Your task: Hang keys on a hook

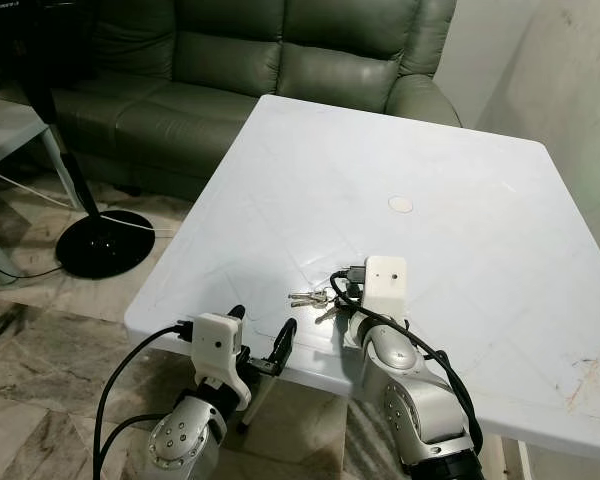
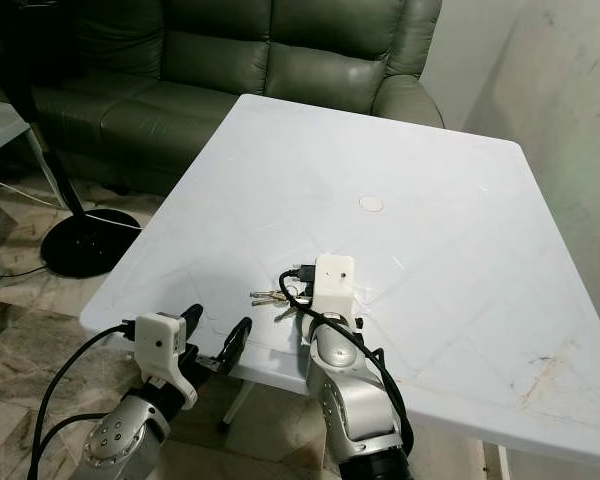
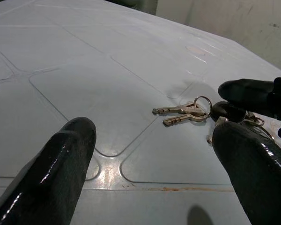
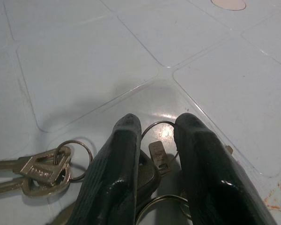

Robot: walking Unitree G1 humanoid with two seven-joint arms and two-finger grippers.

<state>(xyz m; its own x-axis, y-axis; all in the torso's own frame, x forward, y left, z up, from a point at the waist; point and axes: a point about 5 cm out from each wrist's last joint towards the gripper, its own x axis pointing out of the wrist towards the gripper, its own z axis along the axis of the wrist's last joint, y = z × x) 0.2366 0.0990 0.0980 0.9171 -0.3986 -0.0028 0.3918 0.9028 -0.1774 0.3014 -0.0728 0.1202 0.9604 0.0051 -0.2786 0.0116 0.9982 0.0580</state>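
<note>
My right gripper [image 4: 157, 140] is down on the white table [image 1: 460, 180], its two black fingers [image 4: 117, 164] drawn close together around the bunch of keys [image 4: 42, 171]. Between the fingers lie a key ring and a small key, with a dark fob against the inner side of one finger; whether the pads truly pinch them I cannot tell. Two silver keys on a smaller ring fan out from the bunch toward 9 o'clock in the eye views. The bunch lies near the table's 6 o'clock edge. My left gripper [image 1: 263, 340] hovers at about 7 o'clock from the keys, just at the table edge, fingers spread wide and holding nothing. A green sofa [image 1: 250, 70] stands beyond the table at 12 o'clock.
</note>
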